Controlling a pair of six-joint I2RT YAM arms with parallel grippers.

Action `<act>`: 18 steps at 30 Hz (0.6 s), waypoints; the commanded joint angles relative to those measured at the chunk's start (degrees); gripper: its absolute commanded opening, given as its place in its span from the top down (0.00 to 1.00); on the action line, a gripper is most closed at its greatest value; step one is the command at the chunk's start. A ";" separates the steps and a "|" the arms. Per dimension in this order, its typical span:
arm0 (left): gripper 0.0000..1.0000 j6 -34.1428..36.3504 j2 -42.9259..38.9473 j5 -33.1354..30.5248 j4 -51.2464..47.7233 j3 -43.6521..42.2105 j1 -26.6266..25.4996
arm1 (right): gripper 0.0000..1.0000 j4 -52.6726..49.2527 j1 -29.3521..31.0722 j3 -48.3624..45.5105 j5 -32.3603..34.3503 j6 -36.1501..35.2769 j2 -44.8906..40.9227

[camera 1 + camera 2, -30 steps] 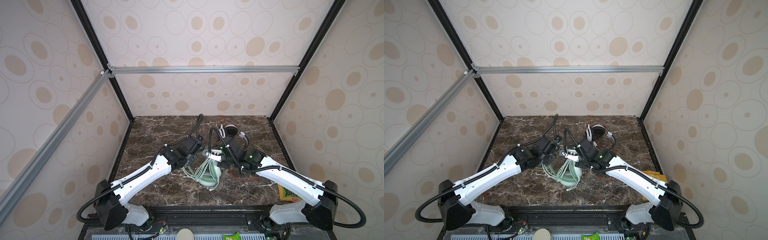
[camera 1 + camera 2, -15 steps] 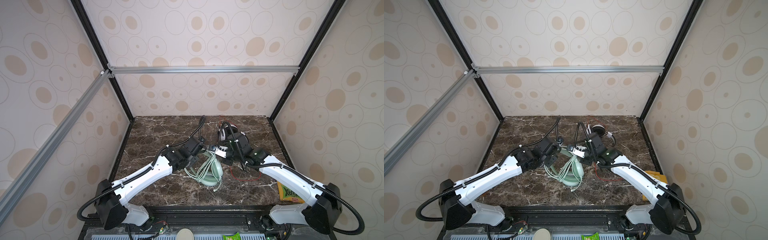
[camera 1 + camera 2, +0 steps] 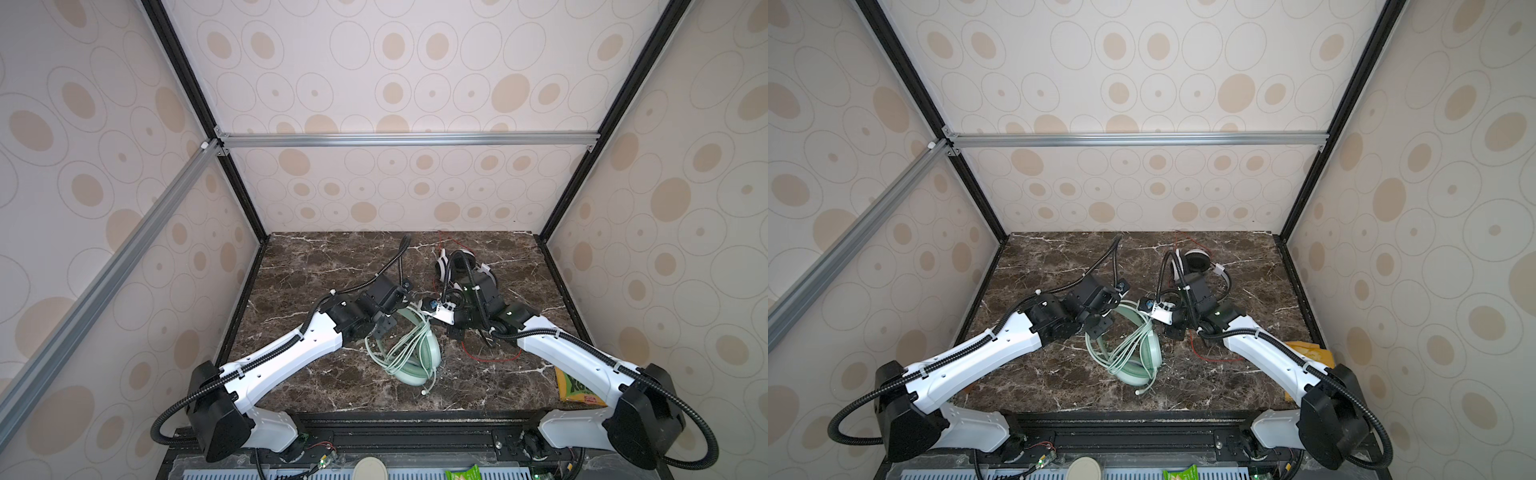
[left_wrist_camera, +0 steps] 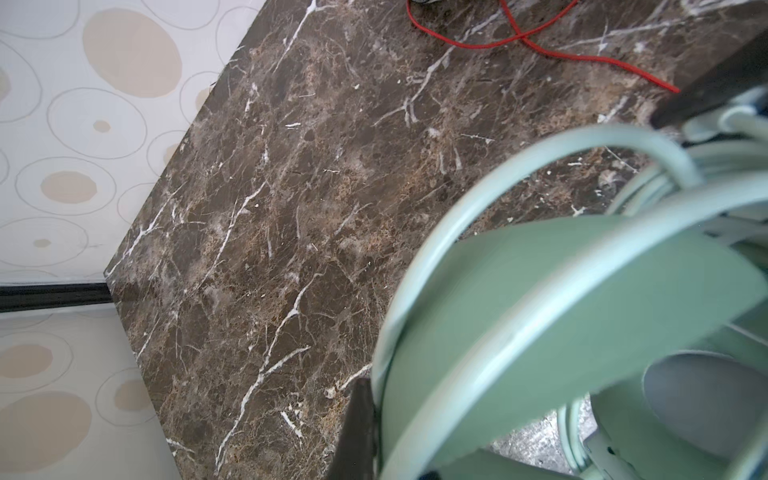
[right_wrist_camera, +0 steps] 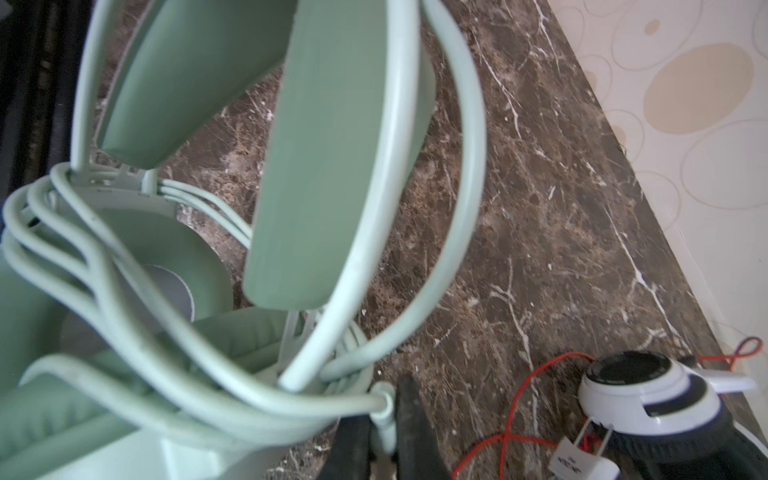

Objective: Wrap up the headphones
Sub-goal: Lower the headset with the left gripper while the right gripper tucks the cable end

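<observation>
My right hand (image 5: 382, 444) is closed on the pale green cable (image 5: 174, 340), pinching one strand between its two dark fingers at the edge of the mint-green over-ear headset (image 3: 415, 353). My left hand (image 3: 385, 326) is clamped on that headset's headband from the opposite side. The headset therefore sits between my two hands, near the middle of the dark marble bench (image 3: 332, 266). Its cups seem to rest on the bench, with the band tipped up toward me.

Several turns of the cable lie bundled across the cups and through the band. The plug end (image 3: 424, 392) trails loose on the bench, just beside the cups on the near side. I judge this headset mostly wrapped, with only the tail left to wind in and tuck.

The white-and-black headset with the silver band (image 3: 457, 266) lies beyond my right hand, toward the back wall, and neither hand touches it. Its thin red cable (image 3: 490, 359) sprawls loose over the bench around my right arm, and I can see none of it wound. By my reckoning, roughly half the job remains.
</observation>
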 commanded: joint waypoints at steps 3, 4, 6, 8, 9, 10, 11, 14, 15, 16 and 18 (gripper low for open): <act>1.00 1.08 -3.36 10.84 5.41 6.45 -1.26 | 0.97 8.49 0.05 -4.28 -10.04 -2.96 -2.11; 1.00 1.22 -3.35 11.08 5.19 6.46 -1.19 | 0.97 9.09 0.05 -4.81 -10.69 -3.55 -2.29; 1.00 1.56 -3.33 11.39 4.73 6.61 -1.25 | 0.97 9.28 0.01 -5.20 -11.57 -4.51 -2.30; 1.00 1.91 -3.43 11.75 3.95 6.94 -1.25 | 0.97 8.34 0.05 -5.08 -12.91 -6.14 -2.10; 1.00 2.09 -3.58 11.99 3.71 7.07 -1.25 | 0.97 7.73 0.00 -5.06 -13.58 -7.08 -2.04; 1.00 2.45 -3.62 12.35 3.18 7.29 -1.26 | 0.97 6.76 0.04 -4.84 -14.35 -8.29 -1.87; 1.00 2.82 -3.66 12.87 2.67 7.39 -1.23 | 0.96 5.03 0.00 -4.34 -15.46 -9.87 -1.62; 1.00 3.58 -3.77 13.93 1.31 7.99 -1.19 | 0.93 -2.43 -0.08 -1.95 -19.53 -16.20 -0.43; 1.00 3.64 -3.76 14.22 1.06 8.04 -1.26 | 0.92 -4.86 -0.04 -1.06 -20.59 -17.73 0.09; 1.00 3.64 -3.69 14.51 0.79 8.13 -1.19 | 0.92 -7.27 -0.04 0.04 -21.44 -19.32 0.73; 1.00 3.57 -3.69 15.02 0.69 8.10 -1.26 | 0.92 -9.51 -0.09 1.18 -22.26 -20.50 1.34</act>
